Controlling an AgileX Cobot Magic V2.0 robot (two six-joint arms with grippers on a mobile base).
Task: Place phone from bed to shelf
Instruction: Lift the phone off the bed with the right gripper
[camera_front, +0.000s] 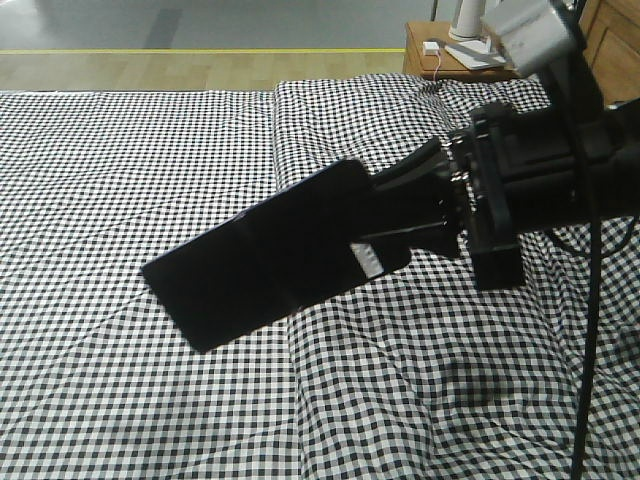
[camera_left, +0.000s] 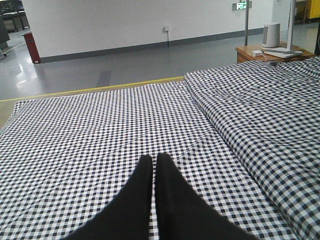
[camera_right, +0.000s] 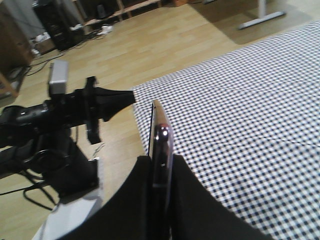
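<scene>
Right gripper (camera_front: 395, 215) clamped on one short end of the phone (camera_front: 270, 255); the rest juts out, tilted, lifted clear above the bed (camera_front: 120, 150). Left gripper (camera_left: 154, 185): fingers pressed together, empty, over the check fabric. Pickup looks done. Carry to shelf and set-down not yet done; no shelf identifiable in view.

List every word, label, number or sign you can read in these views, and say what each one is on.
Nothing is legible in any view.
The green sign high on the wall: too small and blurred to read.
The white sticker on the phone: print too blurred to read.
</scene>
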